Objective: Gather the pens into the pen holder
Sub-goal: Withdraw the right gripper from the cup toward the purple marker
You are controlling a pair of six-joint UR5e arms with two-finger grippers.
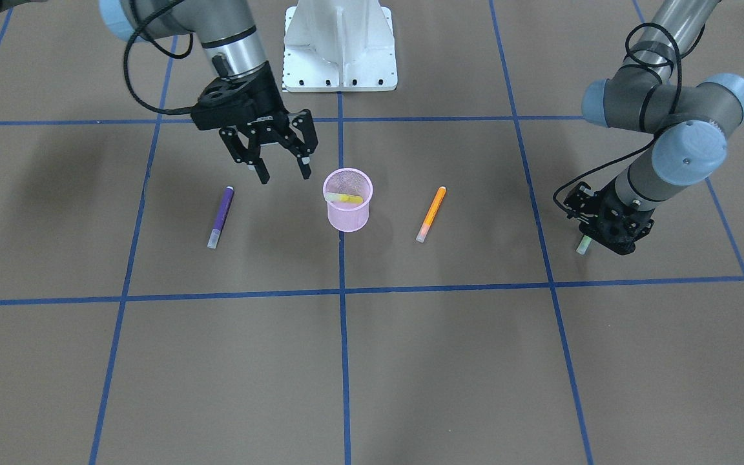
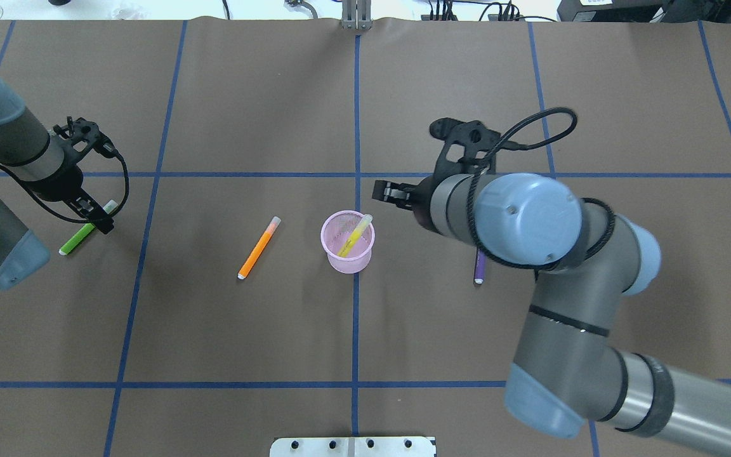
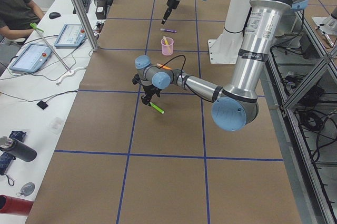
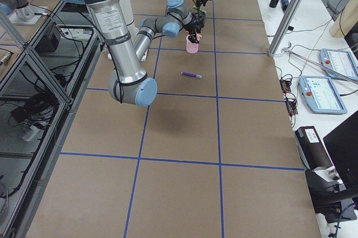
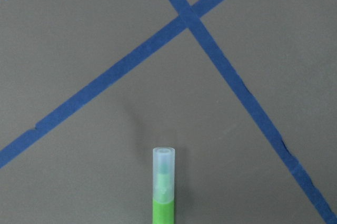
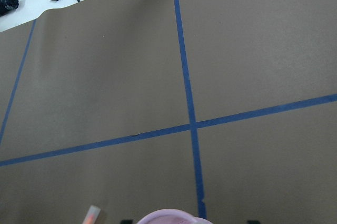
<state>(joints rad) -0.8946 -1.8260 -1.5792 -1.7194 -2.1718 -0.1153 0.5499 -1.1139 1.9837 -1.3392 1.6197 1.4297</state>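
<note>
Pen holder [image 1: 348, 218] stands mid-bench on a blue tape line [image 1: 343, 361], with the yellow pen [image 1: 345, 198] leaning inside. Right gripper [image 1: 285, 173] hangs raised just beside it on the robot's right, jaws spread wide, empty. Green pen [image 2: 77, 242] is near the bench end on the robot's left. Left gripper [image 2: 96, 220] is open just above its barrel, and the pen's shadow sits detached from the cap.

Bench [image 1: 462, 374] is papered brown. The white robot base [image 1: 340, 45] is at its rear edge. A side table [image 3: 31, 103] holds two tablets [image 3: 31, 58], and a person [image 3: 16, 8] is seated there.

Orange pen [image 1: 432, 213] and purple pen [image 1: 221, 216] lie flat either side of the holder, apart from it. In the overhead view the right arm covers most of the purple one.
</note>
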